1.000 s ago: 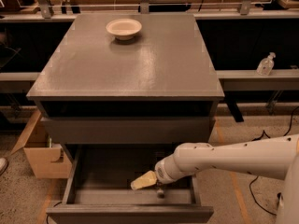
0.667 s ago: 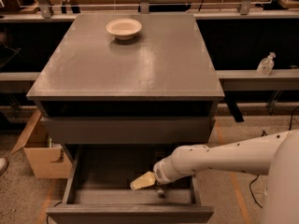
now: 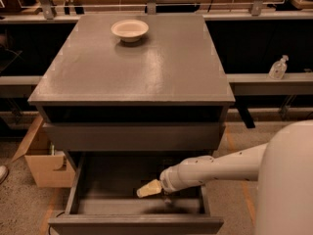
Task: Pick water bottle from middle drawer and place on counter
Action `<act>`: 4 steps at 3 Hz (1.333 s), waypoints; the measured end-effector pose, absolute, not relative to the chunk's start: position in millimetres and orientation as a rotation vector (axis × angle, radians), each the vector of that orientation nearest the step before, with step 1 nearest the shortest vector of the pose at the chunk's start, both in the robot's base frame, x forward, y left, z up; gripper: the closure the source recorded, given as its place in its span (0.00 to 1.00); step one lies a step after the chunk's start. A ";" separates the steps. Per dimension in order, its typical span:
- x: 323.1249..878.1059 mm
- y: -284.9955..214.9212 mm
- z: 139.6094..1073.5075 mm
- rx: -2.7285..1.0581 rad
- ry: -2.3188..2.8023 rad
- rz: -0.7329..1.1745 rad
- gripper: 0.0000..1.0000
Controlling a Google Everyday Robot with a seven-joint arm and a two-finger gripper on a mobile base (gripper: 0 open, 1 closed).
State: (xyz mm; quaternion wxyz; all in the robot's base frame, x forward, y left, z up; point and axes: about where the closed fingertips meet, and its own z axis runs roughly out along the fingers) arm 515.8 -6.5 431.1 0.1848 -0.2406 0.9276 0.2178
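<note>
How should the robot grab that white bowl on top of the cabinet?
By the rim, I'd guess, coming straight down from above: the bowl sits upright and open on the counter, with its thin edge free all round. The gripper is down inside the open middle drawer.

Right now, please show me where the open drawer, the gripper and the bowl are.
middle drawer [image 3: 134, 225]: camera view, its front board.
gripper [image 3: 148, 189]: camera view, its pale tip, inside that drawer.
bowl [image 3: 129, 29]: camera view, its pale inside.
</note>
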 end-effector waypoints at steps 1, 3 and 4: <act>524.5 -10.8 419.4 -0.660 2.598 0.590 0.00; 535.9 -17.1 387.0 -0.605 2.619 0.591 0.18; 534.4 -19.4 375.0 -0.595 2.627 0.618 0.41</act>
